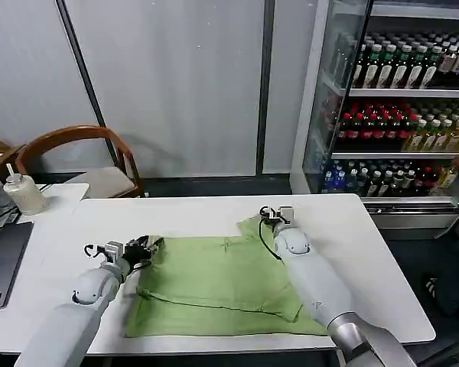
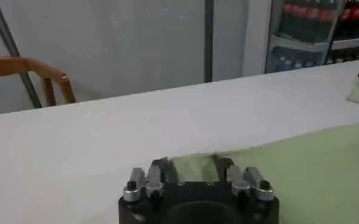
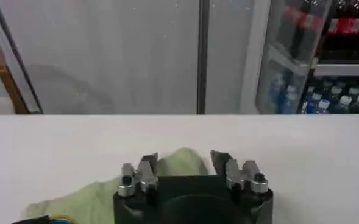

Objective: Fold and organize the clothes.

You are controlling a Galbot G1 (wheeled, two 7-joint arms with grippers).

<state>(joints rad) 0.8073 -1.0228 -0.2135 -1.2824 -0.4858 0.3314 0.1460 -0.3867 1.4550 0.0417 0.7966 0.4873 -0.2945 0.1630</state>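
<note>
My left pincer [image 1: 151, 246] sits closed at the shirt's [image 1: 214, 287] left edge, fabric between its fingers [image 2: 161, 170]. The shirt lies spread mid-surface [image 1: 352, 237]. My right pincer [image 1: 271, 216] is closed too, on the far right corner.

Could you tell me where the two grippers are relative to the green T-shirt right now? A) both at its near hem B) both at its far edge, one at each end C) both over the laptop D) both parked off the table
B: the left gripper and the right gripper each sit closed at a far corner of the T-shirt, with green cloth between the fingers in both wrist views.
</note>
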